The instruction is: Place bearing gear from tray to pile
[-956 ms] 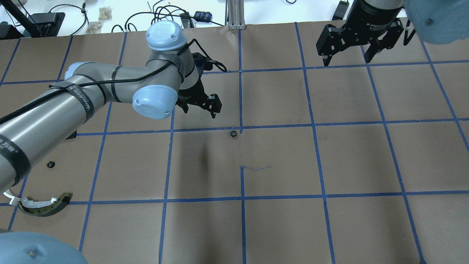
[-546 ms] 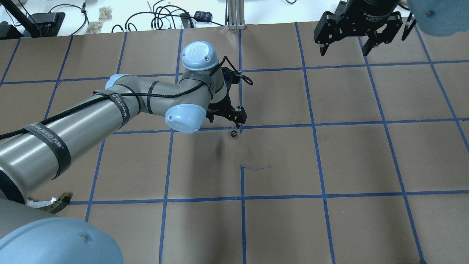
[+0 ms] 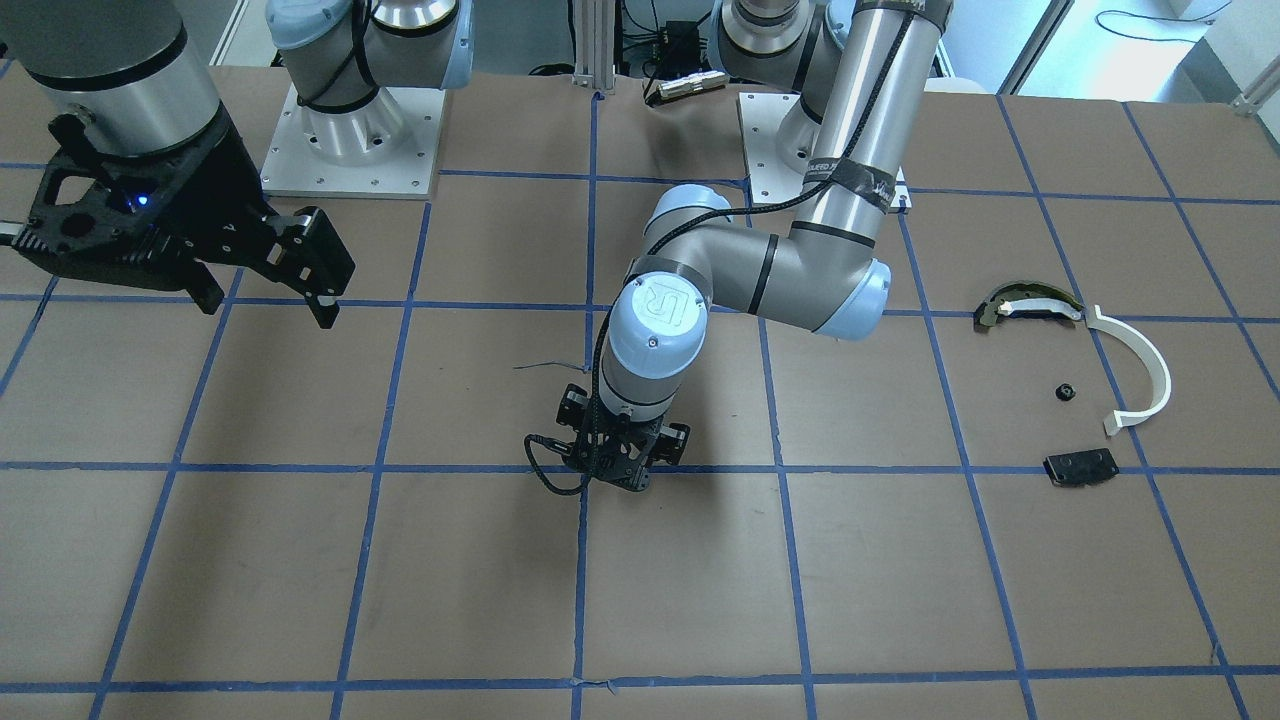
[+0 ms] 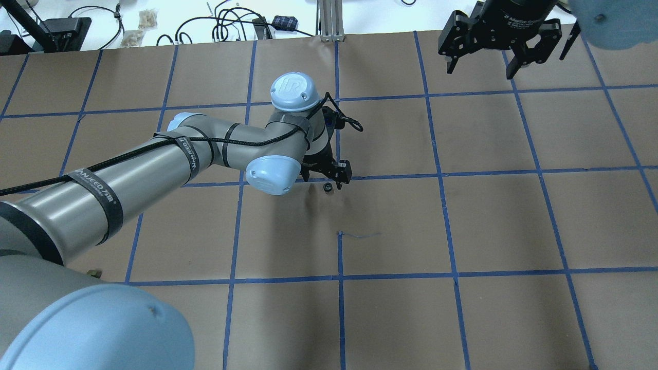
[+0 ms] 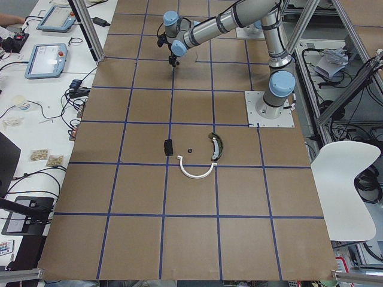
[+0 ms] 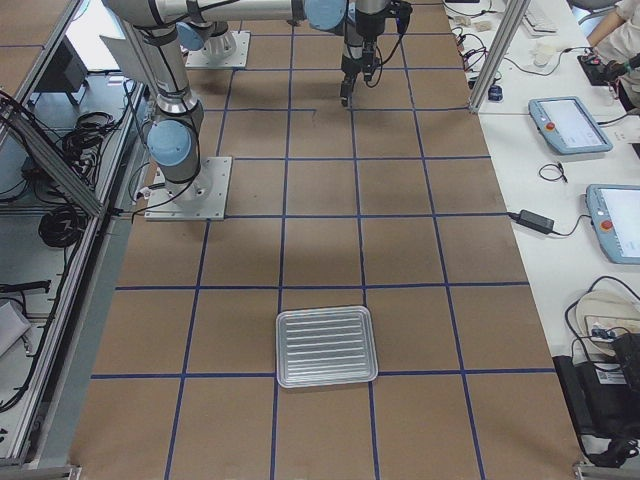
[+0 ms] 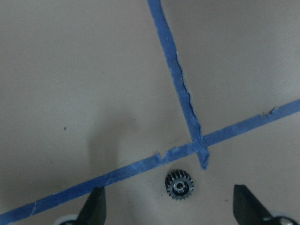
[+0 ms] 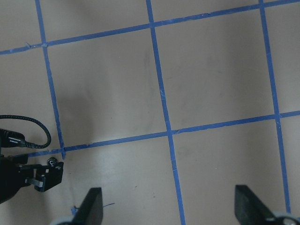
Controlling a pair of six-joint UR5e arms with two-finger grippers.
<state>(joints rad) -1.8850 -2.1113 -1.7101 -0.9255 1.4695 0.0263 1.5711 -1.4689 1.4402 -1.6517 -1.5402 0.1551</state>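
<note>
A small dark bearing gear lies on the brown table by a blue tape crossing. In the left wrist view the gear sits between and just ahead of my open fingertips. My left gripper is open and empty, low over the gear. In the front view the left gripper hides the gear. The pile holds a white half-ring arc, a dark curved piece with a cream strip, a flat black plate and another small gear. My right gripper is open and empty, high at the far right.
A ribbed metal tray stands far off at the table's right end. Cables and boxes lie beyond the table's far edge. My left arm covers most of the pile in the overhead view. The right wrist view shows the taped table with my left gripper and the gear at its lower left edge.
My left arm has swung right and down, bringing its open gripper over the gear. My right gripper has drawn back a little toward the far edge.
</note>
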